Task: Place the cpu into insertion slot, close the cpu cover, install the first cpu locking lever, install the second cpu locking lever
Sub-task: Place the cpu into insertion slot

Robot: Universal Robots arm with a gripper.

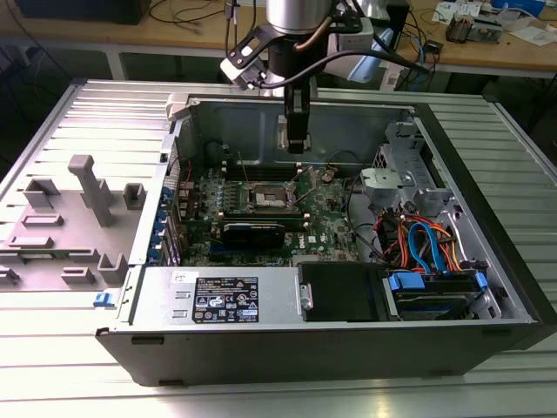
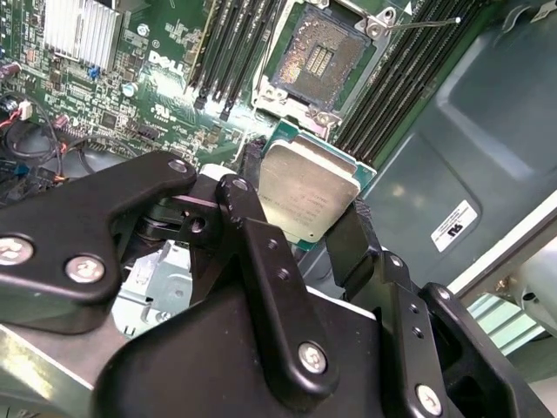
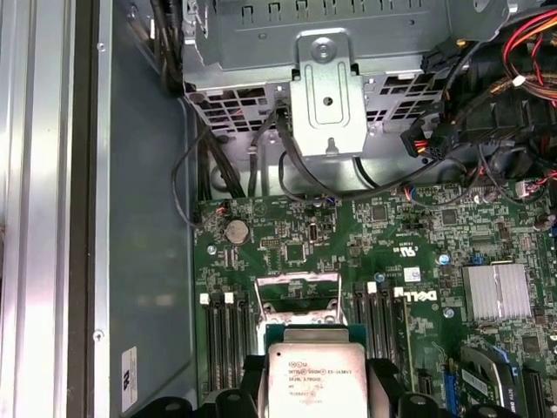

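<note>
Fingers point(image 2: 255, 239) pinch the cpu point(image 2: 305, 196) by its edges.

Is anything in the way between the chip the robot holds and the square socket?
Nothing visible does. The gripper holds the cpu above the board; the insertion slot lies open, its dark centre bare, with the cpu cover lifted off it.
</note>
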